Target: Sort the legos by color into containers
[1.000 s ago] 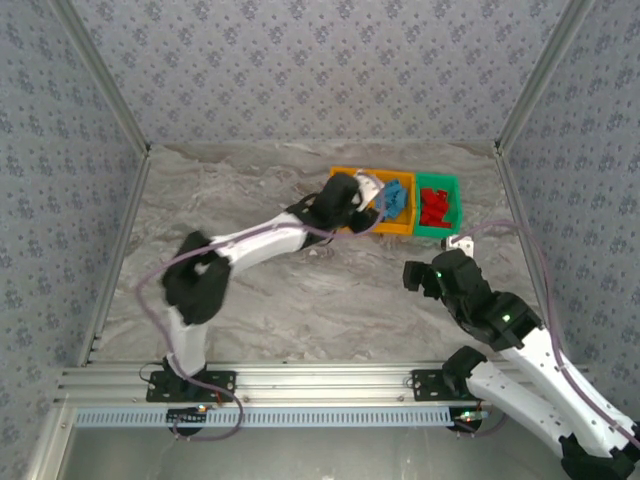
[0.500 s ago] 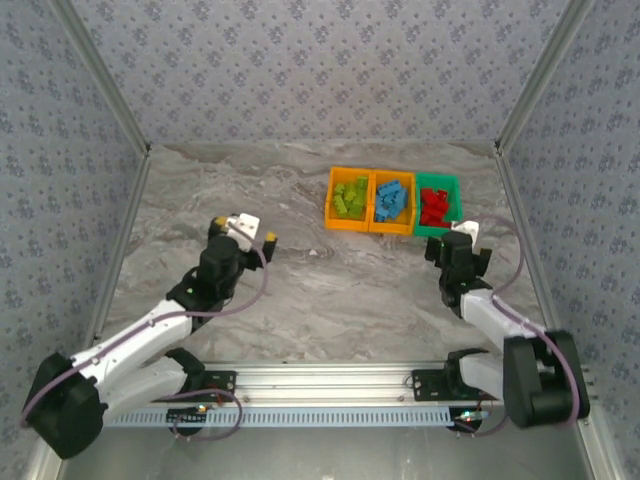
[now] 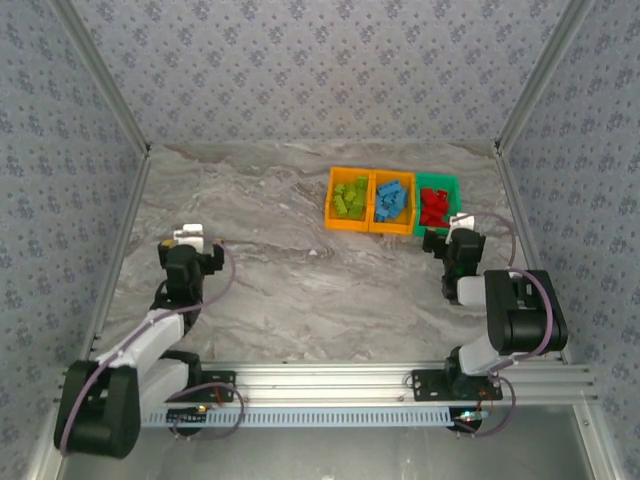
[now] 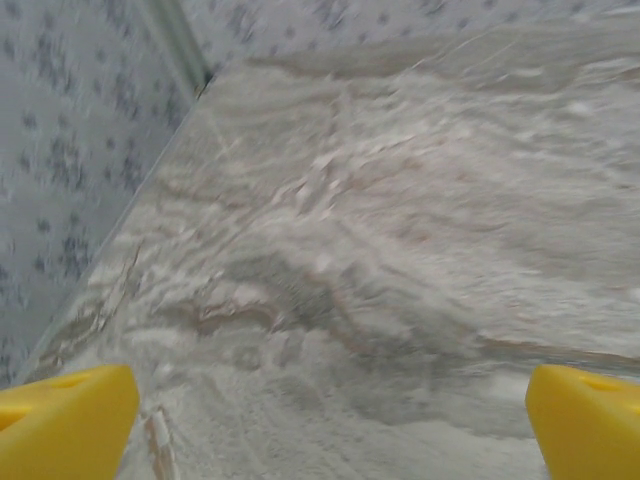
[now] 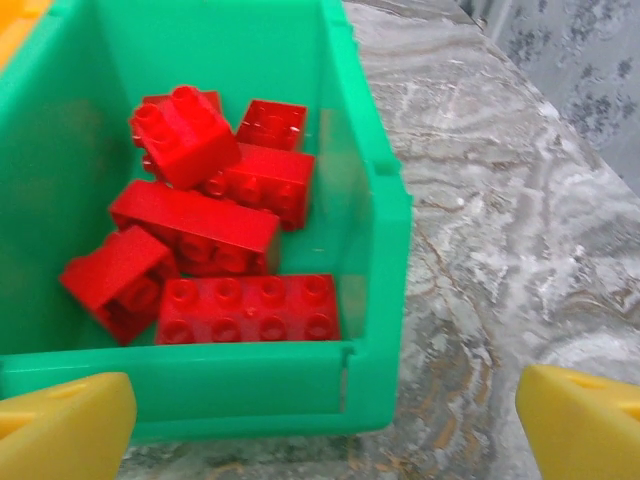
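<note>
Sorting seems done: small studded plastic bricks (image 5: 215,235) fill three open plastic bins (image 3: 371,200) by colour, at the tabletop's far-right corner; left gripper (image 3: 190,238) and right gripper (image 3: 455,228) gape empty.

Three containers (image 3: 392,229) stand side by side far right, legos (image 3: 391,199) inside.

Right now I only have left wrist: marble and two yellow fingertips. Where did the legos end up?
Observer: From the top view, the lime green legos are in the left orange bin.
Operator: The other colors?
Observer: The light blue legos are in the middle orange bin, and the red legos are in the green bin.
Operator: Right arm?
Observer: The right gripper is open and empty, facing the green bin close up.
</note>
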You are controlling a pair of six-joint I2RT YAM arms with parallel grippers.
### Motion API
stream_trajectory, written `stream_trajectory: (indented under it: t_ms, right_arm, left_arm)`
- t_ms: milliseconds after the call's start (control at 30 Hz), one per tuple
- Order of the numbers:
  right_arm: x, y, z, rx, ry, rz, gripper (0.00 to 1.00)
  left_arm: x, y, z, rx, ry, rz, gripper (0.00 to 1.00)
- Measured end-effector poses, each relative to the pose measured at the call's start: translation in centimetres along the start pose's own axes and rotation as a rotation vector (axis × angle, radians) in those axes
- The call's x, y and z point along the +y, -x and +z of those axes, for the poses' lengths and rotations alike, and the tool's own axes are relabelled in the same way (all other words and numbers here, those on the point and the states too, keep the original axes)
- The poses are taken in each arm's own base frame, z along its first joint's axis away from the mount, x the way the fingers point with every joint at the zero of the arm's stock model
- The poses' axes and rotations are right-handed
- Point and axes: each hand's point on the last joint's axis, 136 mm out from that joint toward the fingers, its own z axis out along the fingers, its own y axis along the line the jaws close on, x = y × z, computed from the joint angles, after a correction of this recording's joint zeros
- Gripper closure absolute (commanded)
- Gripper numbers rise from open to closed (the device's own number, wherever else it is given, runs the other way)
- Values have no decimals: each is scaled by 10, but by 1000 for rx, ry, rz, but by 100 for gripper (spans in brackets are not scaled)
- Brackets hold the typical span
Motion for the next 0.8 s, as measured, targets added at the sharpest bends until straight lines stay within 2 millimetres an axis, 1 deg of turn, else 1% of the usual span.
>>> stream_trajectory:
  t_ms: [33, 100, 167, 233, 300, 600, 800]
  right_arm:
    - [2, 1, 0, -5, 9, 1, 0]
    - [3, 2, 0, -6, 16, 2, 0]
    - [4, 2, 0, -6, 28, 2, 0]
    - [6, 2, 0, -6, 39, 2, 0]
    - [7, 2, 0, -6, 46, 3, 0]
    - [9, 2, 0, -7, 60, 3, 0]
    - [9, 2, 0, -7, 62, 3, 0]
  left_arm:
    - [5, -11, 10, 34, 9, -19, 1]
    - [6, -26, 23, 85, 0, -33, 1]
    - [3, -33, 38, 114, -30, -52, 1]
    - [0, -35, 63, 115, -63, -85, 1]
    - [1, -40, 73, 131, -69, -105, 1]
    - [-11, -23, 76, 72, -121, -115, 1]
    - [-14, -21, 76, 68, -130, -113, 1]
